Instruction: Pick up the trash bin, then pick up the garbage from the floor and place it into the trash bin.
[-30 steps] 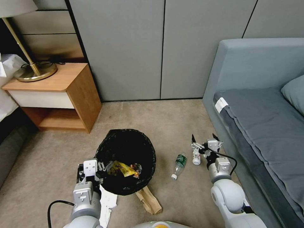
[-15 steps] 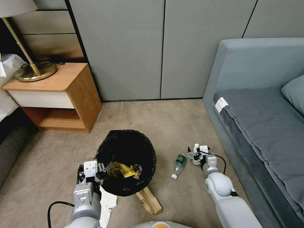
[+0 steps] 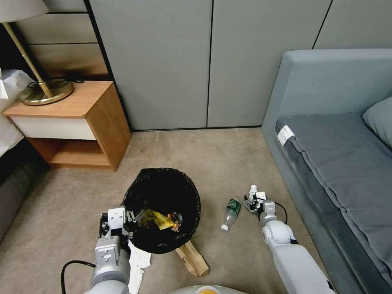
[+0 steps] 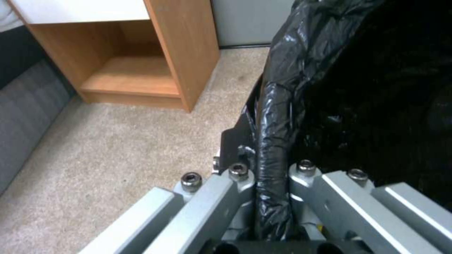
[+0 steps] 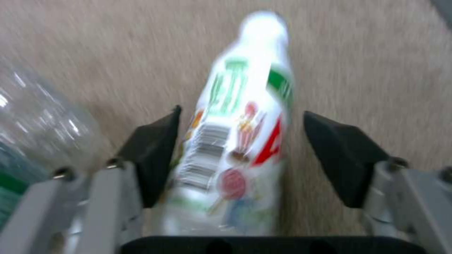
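Since one second ago: small white bottle with a red-green printed label (image 5: pixel 235 141) has stayed lying on the carpet, lower right of centre in head view. Right gripper (image 3: pixel 255 201) straddles it, jaws apart, one pad touching; release or grip, cannot tell. Green-labelled clear plastic bottle (image 3: pixel 231 212) lies beside. Left gripper (image 4: pixel 272 176) stays clamped on the black-lined trash bin (image 3: pixel 163 196) rim, lower centre.

Trash bin (image 3: pixel 163 208): black-lined, tilted, lower centre, wrappers inside.
Clear bottle (image 3: pixel 230 213): lay right of it.
Small white bottle (image 3: pixel 252 193): farther right.
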